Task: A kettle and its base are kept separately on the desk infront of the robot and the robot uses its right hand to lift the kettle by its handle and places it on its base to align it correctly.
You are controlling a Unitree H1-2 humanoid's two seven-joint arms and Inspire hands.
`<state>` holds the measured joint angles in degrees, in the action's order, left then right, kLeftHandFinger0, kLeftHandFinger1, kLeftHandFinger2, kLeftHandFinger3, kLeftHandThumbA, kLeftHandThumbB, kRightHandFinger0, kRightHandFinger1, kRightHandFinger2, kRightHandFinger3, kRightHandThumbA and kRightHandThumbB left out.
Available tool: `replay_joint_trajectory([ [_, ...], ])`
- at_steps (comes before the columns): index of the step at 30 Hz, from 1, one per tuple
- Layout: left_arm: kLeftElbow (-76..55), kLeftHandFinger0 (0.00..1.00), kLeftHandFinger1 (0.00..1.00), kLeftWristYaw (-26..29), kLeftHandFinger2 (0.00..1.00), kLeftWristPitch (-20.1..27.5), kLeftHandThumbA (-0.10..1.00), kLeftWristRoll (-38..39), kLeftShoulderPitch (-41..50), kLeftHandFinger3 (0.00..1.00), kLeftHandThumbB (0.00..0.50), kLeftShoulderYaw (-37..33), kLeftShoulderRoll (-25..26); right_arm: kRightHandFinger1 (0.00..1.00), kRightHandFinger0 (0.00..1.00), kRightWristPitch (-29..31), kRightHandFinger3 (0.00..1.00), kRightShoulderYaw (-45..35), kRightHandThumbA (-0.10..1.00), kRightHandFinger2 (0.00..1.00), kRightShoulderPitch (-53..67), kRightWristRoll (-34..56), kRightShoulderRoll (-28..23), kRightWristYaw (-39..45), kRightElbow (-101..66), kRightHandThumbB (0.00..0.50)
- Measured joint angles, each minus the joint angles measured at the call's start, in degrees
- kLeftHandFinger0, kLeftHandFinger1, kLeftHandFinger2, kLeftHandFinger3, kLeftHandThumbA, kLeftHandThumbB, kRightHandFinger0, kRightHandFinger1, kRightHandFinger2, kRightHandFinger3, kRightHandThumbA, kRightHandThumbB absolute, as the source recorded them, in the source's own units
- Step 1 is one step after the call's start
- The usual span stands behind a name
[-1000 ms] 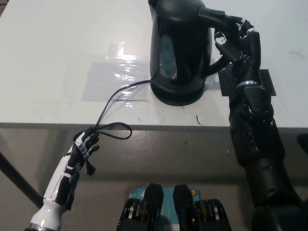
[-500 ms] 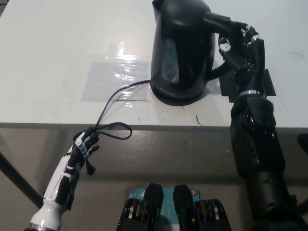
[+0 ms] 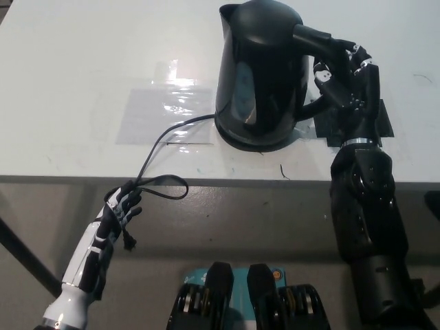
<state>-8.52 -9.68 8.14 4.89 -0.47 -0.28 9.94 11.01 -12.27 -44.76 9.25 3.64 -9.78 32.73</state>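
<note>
White and low in the picture, the left hand (image 3: 122,206) rests below the front edge of the worktop (image 3: 82,75), just where it lay a second ago, its fingers loosely curled; the loop of the black power cord (image 3: 161,148) hangs right by them, and contact cannot be told. That cord runs up over the worktop edge, across a clear taped sheet (image 3: 161,113), to the kettle base (image 3: 256,139), which shows only as a dark rim under the kettle.

Against the earlier pictures, the black kettle (image 3: 261,72) has shifted a little to the right and stands more upright, its bottom now sitting down over the base, whose rim shows a little wider on the left. The black right arm has also drawn in slightly toward the right.

Farther back, the right hand (image 3: 344,72) is closed around the kettle handle (image 3: 317,38), fingers wrapped on the grip beside the body. Behind the wrist a black taped patch (image 3: 383,120) lies on the worktop.

No brand, label or writing can be read on the kettle or its base.
</note>
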Motion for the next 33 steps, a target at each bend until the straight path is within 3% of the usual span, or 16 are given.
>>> replay_joint_trajectory([
  [9, 0.00, 1.00, 1.00, 0.00, 1.00, 0.00, 0.99, -0.03, 0.00, 1.00, 0.119, 0.02, 0.00, 0.14, 0.00, 1.72, 0.14, 0.18, -0.10, 0.44, -1.05, -0.17, -0.22, -0.14, 3.00, 0.109],
  [13, -0.01, 1.00, 1.00, 0.01, 1.00, -0.01, 1.00, -0.03, 0.00, 1.00, 0.100, 0.02, 0.00, 0.10, 0.00, 3.06, 0.15, 0.20, -0.10, 0.41, -2.74, -0.34, -0.57, -0.41, 6.28, 0.105],
  [17, -0.01, 1.00, 1.00, 0.00, 1.00, -0.01, 1.00, -0.03, -0.01, 1.00, 0.104, 0.04, 0.01, 0.05, 0.00, 4.56, 0.10, 0.79, -0.09, 0.36, -4.41, -1.28, -0.69, -1.23, 9.36, 0.112],
  [27, -0.01, 1.00, 1.00, 0.00, 1.00, -0.01, 1.00, 0.02, -0.20, 1.00, 0.121, 0.09, 0.04, 0.06, 0.00, 6.37, 0.12, 1.53, -0.10, 0.40, -6.53, -2.33, -0.71, -1.95, 13.94, 0.110],
  [33, 0.00, 1.00, 1.00, 0.00, 1.00, -0.01, 1.00, 0.03, -0.23, 1.00, 0.121, 0.14, 0.04, 0.04, 0.00, 6.91, 0.09, 1.56, -0.10, 0.36, -6.80, -2.64, -0.70, -2.40, 14.55, 0.116],
])
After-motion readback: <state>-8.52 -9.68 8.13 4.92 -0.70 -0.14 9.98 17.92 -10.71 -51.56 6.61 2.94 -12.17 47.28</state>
